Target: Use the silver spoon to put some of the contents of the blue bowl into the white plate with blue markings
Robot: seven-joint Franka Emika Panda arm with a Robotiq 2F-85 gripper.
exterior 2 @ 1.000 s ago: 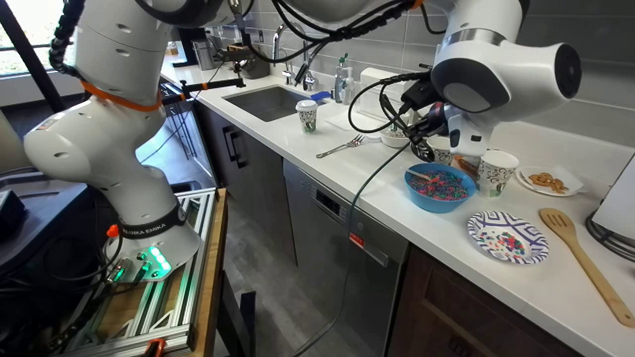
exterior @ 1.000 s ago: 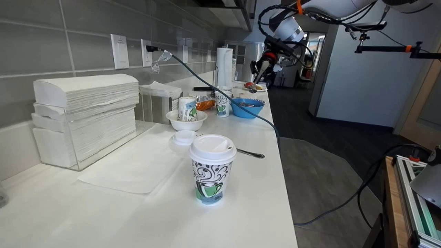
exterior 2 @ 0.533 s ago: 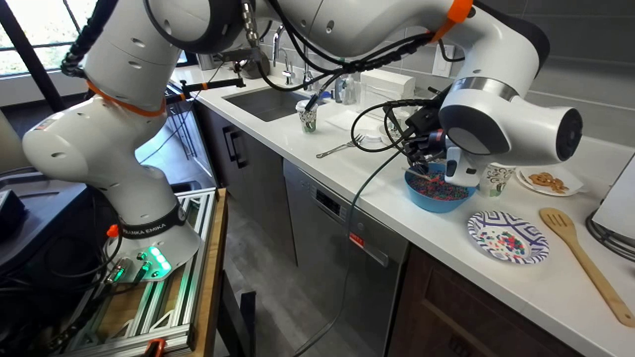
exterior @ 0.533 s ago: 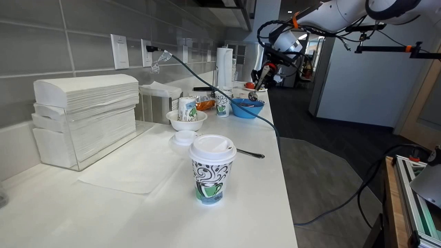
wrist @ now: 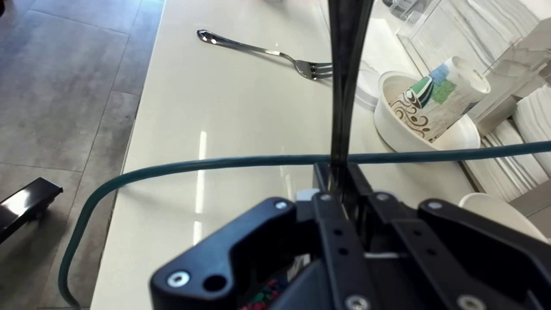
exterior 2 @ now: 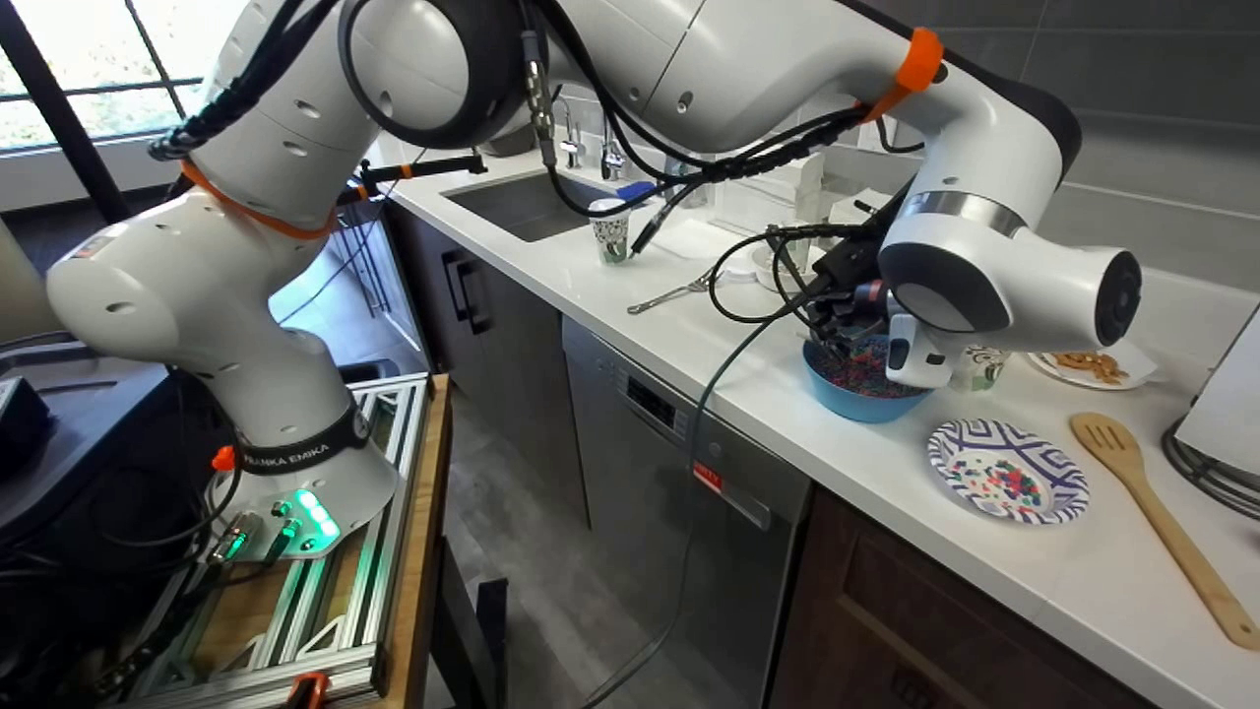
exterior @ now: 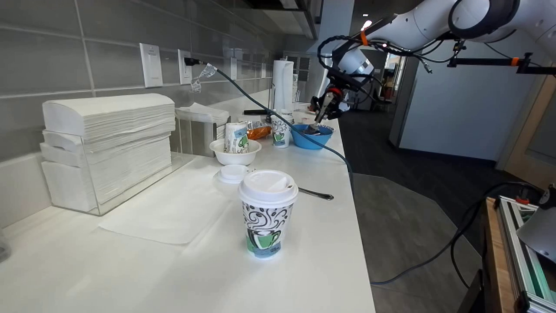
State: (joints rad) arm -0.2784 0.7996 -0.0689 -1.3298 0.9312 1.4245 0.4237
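Observation:
My gripper (wrist: 340,172) is shut on the handle of the silver spoon (wrist: 345,64), which runs up the wrist view. In an exterior view the spoon (exterior: 311,129) points down, its head inside the blue bowl (exterior: 306,141). How deep it sits in the contents cannot be told. The blue bowl (exterior 2: 856,405) holds small pink, red, blue and green bits. The fingers (exterior 2: 835,340) are just over its far-left side and hide part of it. The white plate with blue markings (exterior 2: 1063,473) lies in front and to the right, some colored bits on it.
A teal cable (wrist: 241,162) crosses the counter near the gripper. A fork (wrist: 254,47), a white bowl with a tipped cup (wrist: 469,133) and a lidded cup (exterior: 267,217) stand around. A wooden spatula (exterior 2: 1171,522) and a pretzel plate (exterior 2: 1132,372) are beyond the patterned plate.
The arm has lowered over the blue bowl. The spoon's head has gone from above the bowl down inside it. The plate has not moved.

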